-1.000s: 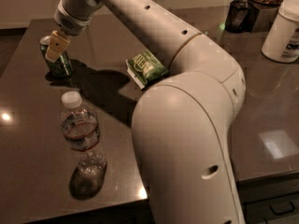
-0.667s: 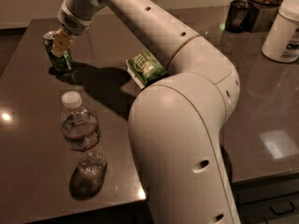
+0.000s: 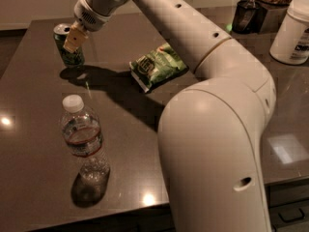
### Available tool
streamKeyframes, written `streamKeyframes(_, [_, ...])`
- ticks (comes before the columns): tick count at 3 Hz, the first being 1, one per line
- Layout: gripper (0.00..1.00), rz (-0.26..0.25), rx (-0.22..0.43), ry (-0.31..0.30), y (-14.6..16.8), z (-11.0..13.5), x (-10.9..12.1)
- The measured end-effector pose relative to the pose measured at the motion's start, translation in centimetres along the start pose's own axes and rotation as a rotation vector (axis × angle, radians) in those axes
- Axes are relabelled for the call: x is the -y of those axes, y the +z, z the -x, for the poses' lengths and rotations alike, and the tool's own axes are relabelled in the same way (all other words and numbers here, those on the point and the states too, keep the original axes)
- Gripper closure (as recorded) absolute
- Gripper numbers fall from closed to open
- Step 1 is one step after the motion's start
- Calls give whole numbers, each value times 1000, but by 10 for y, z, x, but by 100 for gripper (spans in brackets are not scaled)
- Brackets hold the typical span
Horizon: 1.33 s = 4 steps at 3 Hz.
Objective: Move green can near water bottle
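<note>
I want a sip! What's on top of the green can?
The green can shows its silver top, with nothing sitting on it. The gripper is against the can's upper right side, so the rim there is hidden.

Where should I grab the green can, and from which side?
Take the green can by its round side wall, mid-height, from the side facing the chip bag, where the gripper sits by its upper part. It stands upright; the water bottle is well apart.
</note>
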<state>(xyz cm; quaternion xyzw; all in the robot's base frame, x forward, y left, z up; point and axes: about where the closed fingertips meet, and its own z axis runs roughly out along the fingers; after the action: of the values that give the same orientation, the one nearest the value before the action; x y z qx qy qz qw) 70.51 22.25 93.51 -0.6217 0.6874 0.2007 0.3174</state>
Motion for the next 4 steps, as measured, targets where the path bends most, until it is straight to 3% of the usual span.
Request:
streamKeyframes(1, [100, 15, 32, -37, -39, -15, -21])
streamKeyframes(3, [100, 109, -37, -219, -107, -60, -84])
streamKeyframes(4, [100, 186, -83, -317, -125, -84, -106])
